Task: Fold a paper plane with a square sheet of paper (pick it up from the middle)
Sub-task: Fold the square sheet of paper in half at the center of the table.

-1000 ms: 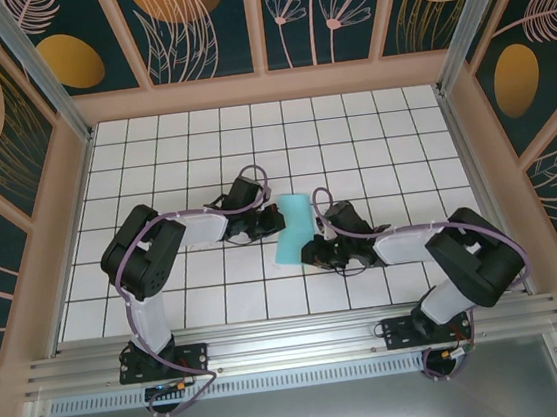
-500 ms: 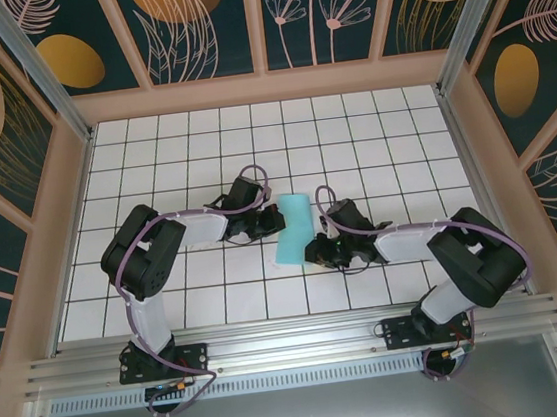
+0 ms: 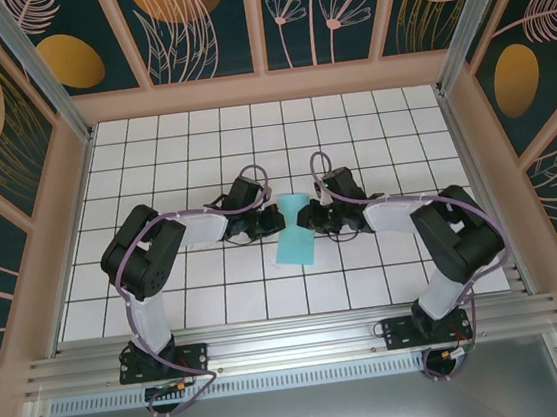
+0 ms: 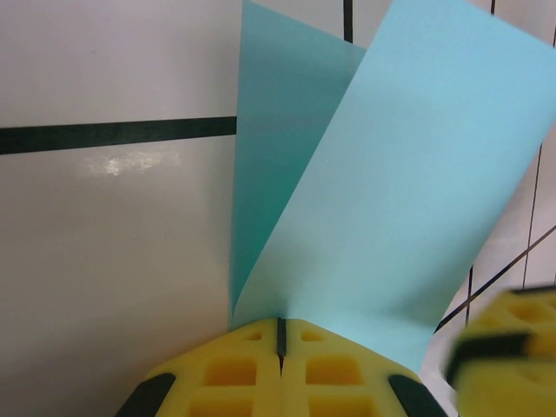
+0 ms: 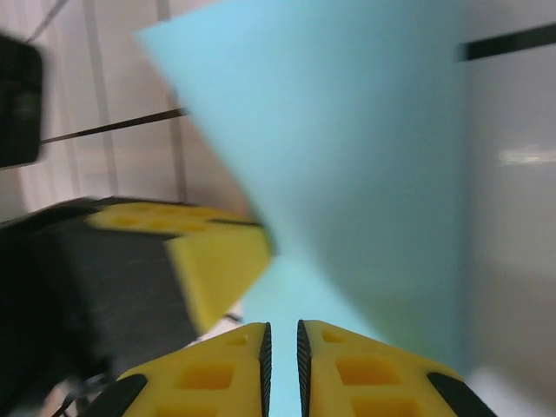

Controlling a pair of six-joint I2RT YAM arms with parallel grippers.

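Note:
The square sheet of paper [image 3: 292,231] is light turquoise and folded into a narrow strip on the white tiles. In the left wrist view its two layers [image 4: 382,174] fan apart upward from the fold. My left gripper [image 3: 277,224] is shut on the paper's left edge, the yellow tips [image 4: 280,326] pressed together on it. My right gripper [image 3: 306,216] faces it from the paper's right side. Its jaws [image 5: 281,334] stand a narrow slit apart with nothing between them, right at the paper [image 5: 347,174]. The left gripper's yellow finger [image 5: 213,256] is close by.
White tiled floor [image 3: 193,168] with dark grid lines, fenced by wooden frame walls [image 3: 67,202] on three sides. An aluminium rail [image 3: 294,343] carries both arm bases at the near edge. Both arms lie low, bent toward the centre.
My right gripper has swung from the paper's near right corner to the far side, now level with the left gripper at mid-sheet. The left gripper and the paper have stayed put.

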